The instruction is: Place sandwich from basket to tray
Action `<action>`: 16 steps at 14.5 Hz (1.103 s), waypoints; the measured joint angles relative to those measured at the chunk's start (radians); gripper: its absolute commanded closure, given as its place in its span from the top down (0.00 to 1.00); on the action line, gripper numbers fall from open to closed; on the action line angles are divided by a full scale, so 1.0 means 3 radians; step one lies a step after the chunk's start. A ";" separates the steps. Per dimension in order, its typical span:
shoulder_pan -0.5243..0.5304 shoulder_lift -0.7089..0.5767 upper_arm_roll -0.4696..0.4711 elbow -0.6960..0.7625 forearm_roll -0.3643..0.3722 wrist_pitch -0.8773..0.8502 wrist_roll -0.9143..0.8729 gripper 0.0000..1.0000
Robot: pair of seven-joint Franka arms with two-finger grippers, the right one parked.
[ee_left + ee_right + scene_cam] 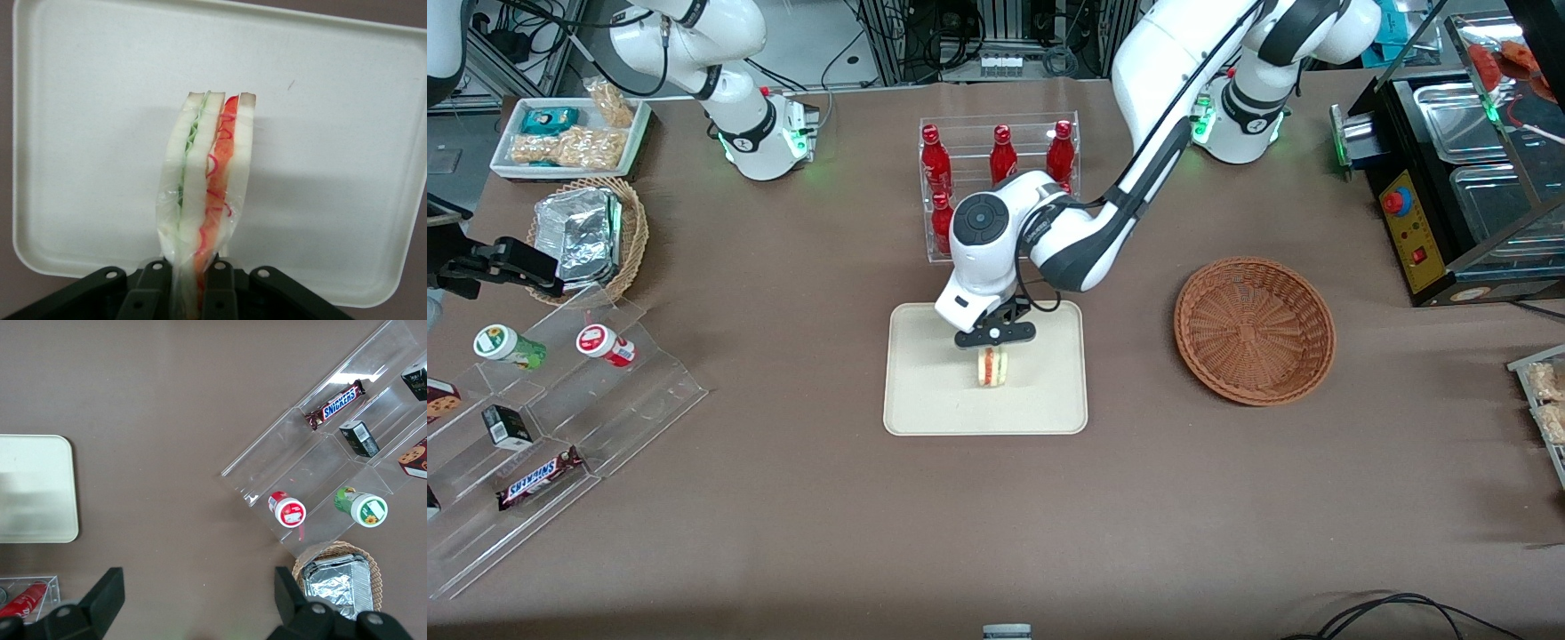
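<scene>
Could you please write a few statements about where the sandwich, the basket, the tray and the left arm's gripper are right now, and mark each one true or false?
1. The gripper is over the tray, with its jaws shut on the sandwich. True.
2. The sandwich lies in the basket. False: the basket holds nothing; the sandwich is over the tray.
3. The sandwich shows a green filling layer and a red-orange one between slices of white bread. True.
4. The basket sits on the tray. False: it rests on the table beside the tray, toward the working arm's end.
5. The red bottles stand nearer the front camera than the tray. False: they are farther away.
</scene>
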 measured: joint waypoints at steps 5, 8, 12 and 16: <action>0.0001 0.0069 0.0000 0.0013 0.0000 0.0011 0.0000 1.00; 0.0005 0.0069 0.0008 0.0055 0.0000 0.0012 -0.0003 1.00; 0.0197 -0.0232 0.0038 0.0195 -0.0013 -0.0390 -0.0007 1.00; 0.0743 -0.0975 0.0048 0.0208 -0.0297 -0.1455 0.0510 1.00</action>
